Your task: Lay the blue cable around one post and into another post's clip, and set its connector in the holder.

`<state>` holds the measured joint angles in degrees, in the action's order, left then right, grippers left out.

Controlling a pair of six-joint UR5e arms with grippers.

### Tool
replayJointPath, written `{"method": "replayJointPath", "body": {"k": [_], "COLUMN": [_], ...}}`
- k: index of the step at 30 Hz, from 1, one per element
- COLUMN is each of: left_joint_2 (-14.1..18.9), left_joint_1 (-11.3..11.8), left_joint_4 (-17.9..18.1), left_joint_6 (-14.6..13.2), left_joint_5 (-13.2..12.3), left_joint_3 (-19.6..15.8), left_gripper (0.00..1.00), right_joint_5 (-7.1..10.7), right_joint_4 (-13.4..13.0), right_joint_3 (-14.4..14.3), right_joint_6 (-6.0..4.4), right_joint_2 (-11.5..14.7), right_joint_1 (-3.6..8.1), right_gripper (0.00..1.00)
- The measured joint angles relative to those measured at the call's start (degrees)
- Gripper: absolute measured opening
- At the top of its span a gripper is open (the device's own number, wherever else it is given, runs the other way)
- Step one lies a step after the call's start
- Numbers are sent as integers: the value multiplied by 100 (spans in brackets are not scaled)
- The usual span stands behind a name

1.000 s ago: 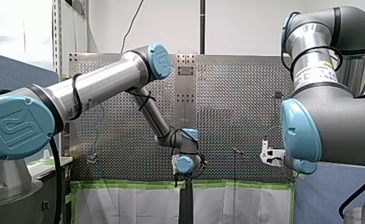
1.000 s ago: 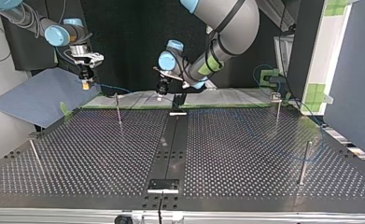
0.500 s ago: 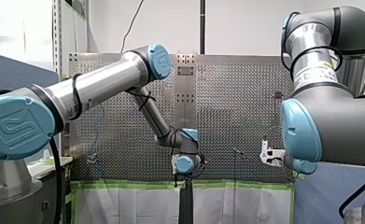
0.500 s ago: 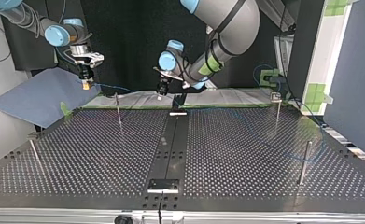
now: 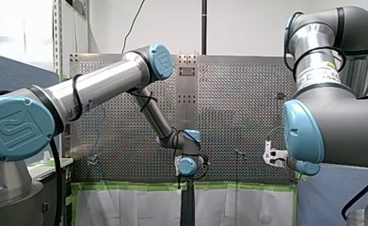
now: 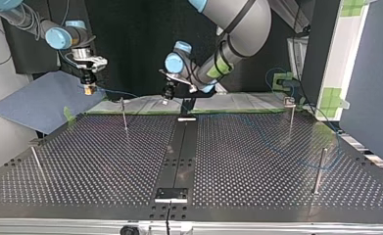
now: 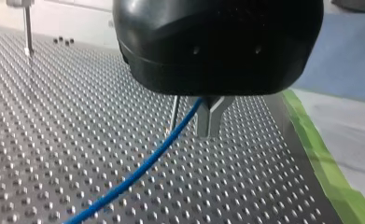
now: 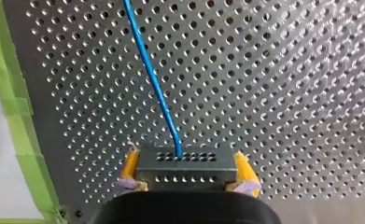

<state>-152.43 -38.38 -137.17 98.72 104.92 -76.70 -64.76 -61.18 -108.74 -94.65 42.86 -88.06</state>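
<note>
Versus 0.5 s ago, top view: my left gripper (image 6: 167, 97) has nudged left and slightly up, and my right gripper (image 6: 87, 89) has crept left. Both wrists point down at the perforated metal table (image 6: 257, 161). The left's metal fingers are pinched on the thin blue cable (image 7: 143, 168). The right's yellow pads (image 8: 245, 170) clamp the grey perforated connector block (image 8: 185, 163), which is in the air.

Bright even light, soft shadows (glare on table (image 6: 257, 161))

The blue cable (image 7: 138, 172) vanishes behind the black body of my left hand (image 7: 190, 131).
</note>
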Motion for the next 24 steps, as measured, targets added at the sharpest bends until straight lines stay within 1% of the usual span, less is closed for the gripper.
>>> {"method": "replayJointPath", "body": {"k": [3, 6, 12, 16, 17, 20, 24], "left_joint_2": [-1, -4, -6, -6, -5, -7, -6], "left_joint_1": [-63, -171, -483, -685, -713, -766, -776], "left_joint_4": [13, -16, -107, -124, -131, -160, -194], "left_joint_6": [-9, -19, -32, -17, -10, 20, 56], "left_joint_5": [-30, -4, 251, 445, 470, 517, 530], "left_joint_3": [57, 149, 415, 535, 552, 589, 609], "left_gripper": [0, 0, 0, 0, 0, 0, 0], "right_joint_5": [-29, -57, -89, -93, -90, -84, -49], "right_joint_4": [34, 81, 260, 269, 262, 250, 262], "right_joint_3": [60, 117, 221, 241, 247, 275, 335], "right_joint_6": [-80, -154, -249, -380, -422, -500, -580], "right_joint_2": [0, 0, 0, 0, 0, 0, -1], "right_joint_1": [43, 97, 219, 324, 355, 420, 475], "right_gripper": [0, 0, 0, 0, 0, 0, 0]}}
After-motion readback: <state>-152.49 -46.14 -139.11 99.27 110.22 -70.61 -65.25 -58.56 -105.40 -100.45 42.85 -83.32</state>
